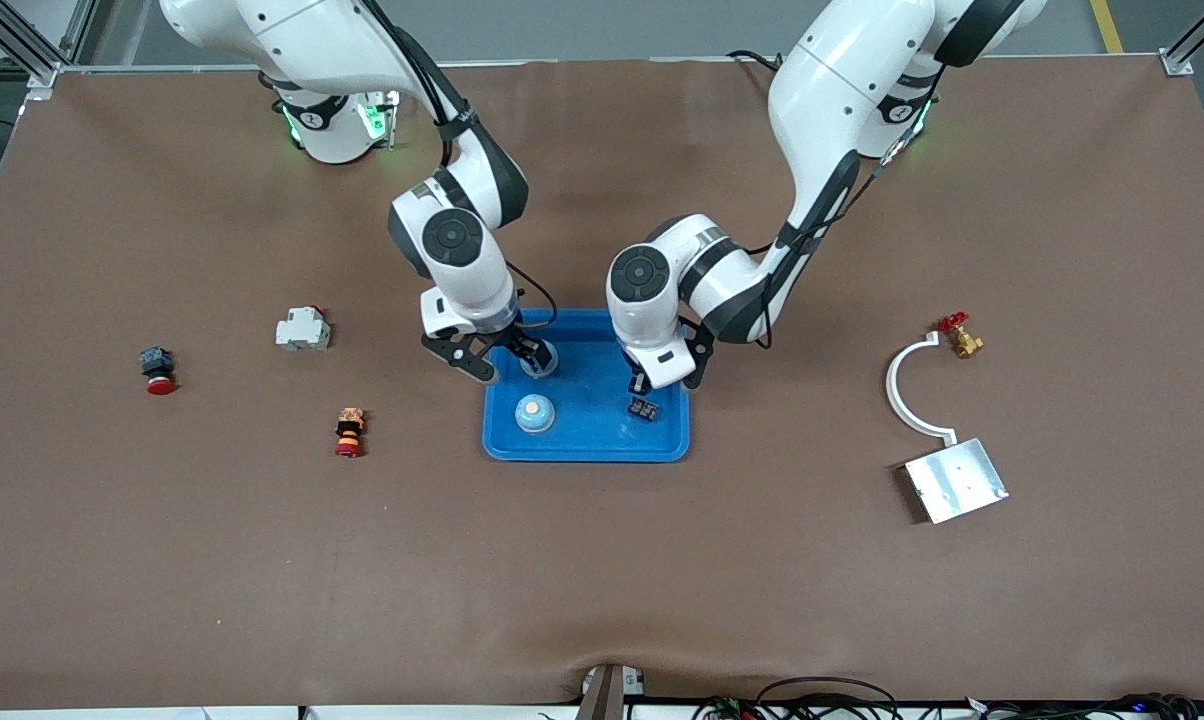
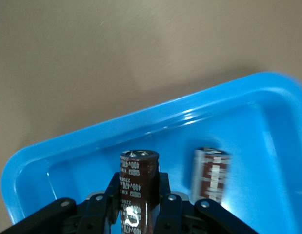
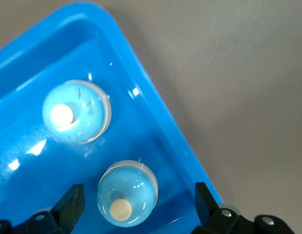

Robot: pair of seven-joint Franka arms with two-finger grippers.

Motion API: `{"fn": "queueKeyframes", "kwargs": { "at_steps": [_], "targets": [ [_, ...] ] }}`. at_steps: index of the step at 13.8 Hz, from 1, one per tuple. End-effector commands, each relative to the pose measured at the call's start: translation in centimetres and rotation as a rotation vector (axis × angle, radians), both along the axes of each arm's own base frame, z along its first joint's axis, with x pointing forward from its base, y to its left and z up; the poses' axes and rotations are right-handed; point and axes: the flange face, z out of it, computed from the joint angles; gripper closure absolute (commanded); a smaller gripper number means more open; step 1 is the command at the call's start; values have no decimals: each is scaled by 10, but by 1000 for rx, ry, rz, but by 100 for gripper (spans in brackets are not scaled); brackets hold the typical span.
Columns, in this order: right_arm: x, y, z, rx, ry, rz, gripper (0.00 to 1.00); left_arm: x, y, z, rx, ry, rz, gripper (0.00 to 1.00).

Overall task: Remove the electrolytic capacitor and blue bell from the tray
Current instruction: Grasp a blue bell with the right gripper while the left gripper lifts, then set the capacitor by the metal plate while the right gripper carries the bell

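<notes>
The left gripper [image 2: 138, 207] is pinching one dark brown electrolytic capacitor [image 2: 137, 187] level over the blue tray [image 1: 662, 447] — gripped by its sides, presumably so it lifts straight out. A second capacitor [image 2: 211, 173] shows just beside it. The right gripper [image 3: 136, 207] hangs spread wide around one of two blue bells [image 3: 126, 195], still resting in the tray — apparently lined up to grasp; the other bell [image 3: 75, 112] sits near it.

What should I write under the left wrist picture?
Left gripper shut on the electrolytic capacitor inside the blue tray.
</notes>
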Motion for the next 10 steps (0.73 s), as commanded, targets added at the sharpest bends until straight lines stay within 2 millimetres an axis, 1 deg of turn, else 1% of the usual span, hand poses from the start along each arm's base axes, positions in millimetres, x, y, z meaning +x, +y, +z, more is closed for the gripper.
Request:
{"fn": "queueKeyframes", "kwargs": {
  "at_steps": [1, 2, 3, 4, 5, 7, 8, 9, 10],
  "targets": [
    [1, 23, -21, -14, -3, -17, 0, 18, 25, 65, 16, -51, -3, 100],
    [-2, 25, -28, -23, 4, -11, 0, 28, 43, 87, 32, -47, -32, 100],
    [-1, 29, -33, -24, 3, -11, 0, 36, 63, 101, 61, -27, -60, 100],
    [-3, 34, -38, -26, 7, -6, 0, 45, 83, 110, 83, -5, -85, 100],
    [-2, 34, -42, -29, 9, -5, 0, 53, 104, 118, 96, 15, -118, 100],
    [-2, 35, -45, -31, 11, -4, 0, 66, 152, 124, 124, 64, -175, 100],
    [-1, 36, -44, -30, 8, -2, 5, 69, 178, 122, 132, 88, -212, 100],
    [0, 35, -46, -31, 9, -2, 34, 73, 209, 119, 138, 114, -247, 100],
    [2, 37, -47, -28, 7, -5, 68, 76, 239, 119, 140, 140, -291, 100]
  ]
}}
